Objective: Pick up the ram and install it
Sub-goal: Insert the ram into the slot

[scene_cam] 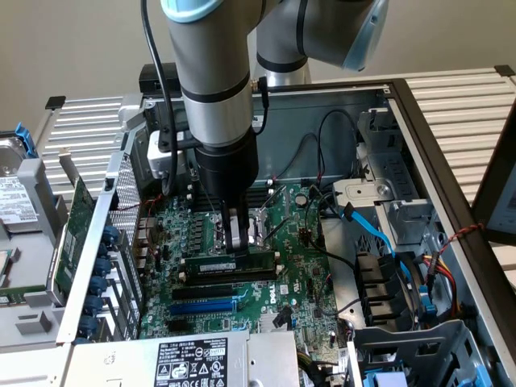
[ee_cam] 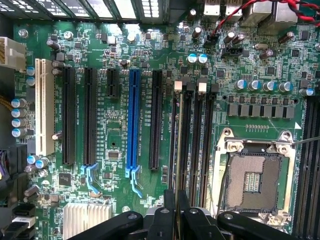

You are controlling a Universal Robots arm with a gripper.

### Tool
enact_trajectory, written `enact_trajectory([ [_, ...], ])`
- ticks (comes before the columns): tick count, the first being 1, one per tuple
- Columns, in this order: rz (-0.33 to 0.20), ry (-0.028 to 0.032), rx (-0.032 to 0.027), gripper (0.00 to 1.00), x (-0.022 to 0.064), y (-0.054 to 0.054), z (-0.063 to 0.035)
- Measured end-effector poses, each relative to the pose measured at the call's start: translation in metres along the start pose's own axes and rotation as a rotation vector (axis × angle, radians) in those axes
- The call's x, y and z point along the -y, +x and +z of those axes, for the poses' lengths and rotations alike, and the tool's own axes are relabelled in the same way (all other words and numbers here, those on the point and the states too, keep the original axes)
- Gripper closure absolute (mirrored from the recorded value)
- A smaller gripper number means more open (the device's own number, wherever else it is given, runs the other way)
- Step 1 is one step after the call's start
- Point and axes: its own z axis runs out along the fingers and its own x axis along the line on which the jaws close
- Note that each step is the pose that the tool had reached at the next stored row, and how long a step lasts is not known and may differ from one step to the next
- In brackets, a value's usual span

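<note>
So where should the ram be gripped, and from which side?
At mid-length on its upper long edge, from straight above, pinching the two flat faces. The ram stands on edge along the memory slots, which leaves that edge clear to reach. The gripper appears to hold it there.

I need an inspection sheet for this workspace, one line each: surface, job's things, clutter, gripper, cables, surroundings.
Surface: green motherboard inside an open computer case; its CPU socket is empty.
Job's things: the ram lies along the memory slots.
Clutter: loose wires, power supply and drive bays around the board.
Gripper: the gripper comes straight down from above and is shut on the ram.
Cables: a black cable runs down the arm; a blue cable lies to the exterior view's right, apart from the gripper.
Surroundings: expansion card at the exterior view's left; slatted table.
</note>
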Motion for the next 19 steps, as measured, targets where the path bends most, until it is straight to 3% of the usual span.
enact_trajectory([
  [19, 0.000, 0.0001, 0.0010, 0.86, -0.0006, 0.0000, 0.0017],
])
